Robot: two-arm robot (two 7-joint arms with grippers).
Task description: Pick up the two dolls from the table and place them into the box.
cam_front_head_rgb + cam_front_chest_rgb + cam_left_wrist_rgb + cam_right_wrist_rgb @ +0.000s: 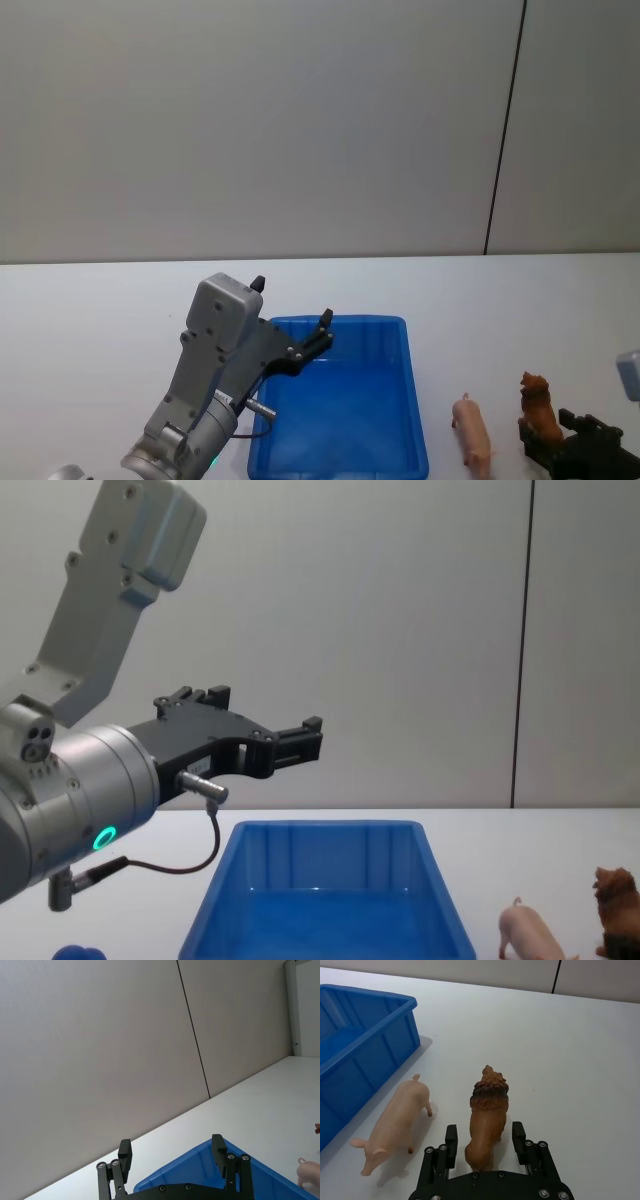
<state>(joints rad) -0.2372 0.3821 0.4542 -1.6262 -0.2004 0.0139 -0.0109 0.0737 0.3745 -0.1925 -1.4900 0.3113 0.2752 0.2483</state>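
- The lion (pixel 489 1115) stands upright on the tabletop (pixel 570 1050), to the right of the box and near its front corner, facing away from the robot.
- The pig (pixel 400 1117) stands just beside the lion, between it and the box (pixel 365 1065). It touches neither of them.
- The right claw (pixel 485 1132) is low at the tabletop with its jaws spread. One finger stands on each side of the lion's hindquarters, with a gap showing on both sides, so we record no grip.
- The left claw (pixel 171 1143) hangs in the air over the box's far left part. Its jaws are apart and it carries nothing.
- Neither doll lies in the box; its blue floor shows bare in the head and chest views.
- Progress, in our judgement: the task is at its first pick. Nothing is delivered, and the right claw is lined up on the lion but not shut.
- Outstanding: close on the lion, lift it, carry it over the rim and release it, then do the same for the pig.
- Risk noted: the pig stands close to the claw's inner finger and could be nudged during the closing or the lift.
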